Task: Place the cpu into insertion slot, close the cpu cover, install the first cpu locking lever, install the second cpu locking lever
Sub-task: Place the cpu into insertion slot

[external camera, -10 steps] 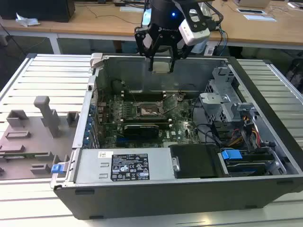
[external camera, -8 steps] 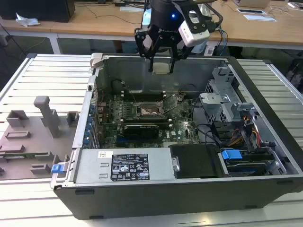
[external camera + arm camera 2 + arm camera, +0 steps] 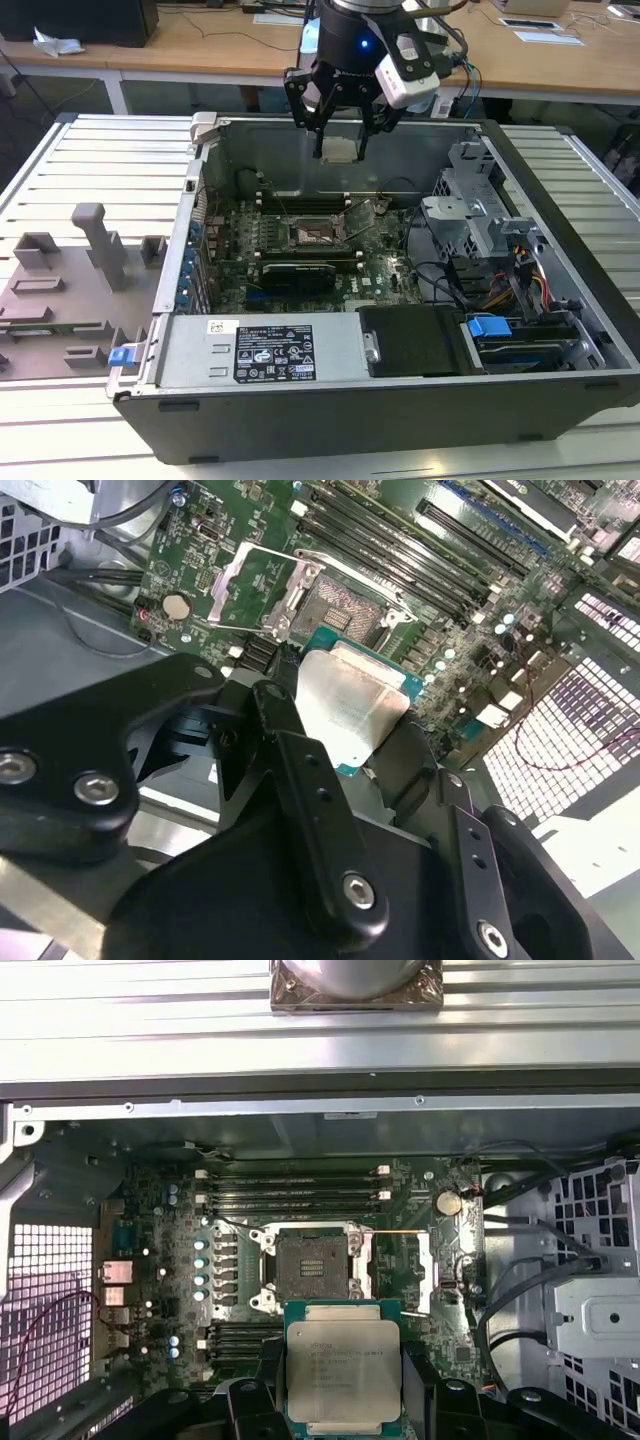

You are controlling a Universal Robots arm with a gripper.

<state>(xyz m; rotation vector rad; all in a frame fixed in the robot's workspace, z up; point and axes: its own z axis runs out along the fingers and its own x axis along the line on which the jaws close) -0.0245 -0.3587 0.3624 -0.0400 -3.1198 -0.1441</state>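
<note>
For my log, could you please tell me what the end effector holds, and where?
The end effector grips the cpu by two opposite edges.

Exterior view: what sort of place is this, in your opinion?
Probably a robotics lab or workshop: an open computer case sits on a slatted metal table, wooden desks stand behind, and the gripper holds the cpu above the motherboard.

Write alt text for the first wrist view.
The pincer holds the cpu, metal top showing, clear of the empty insertion slot on the motherboard. The cpu cover stands open beside the slot.
</note>
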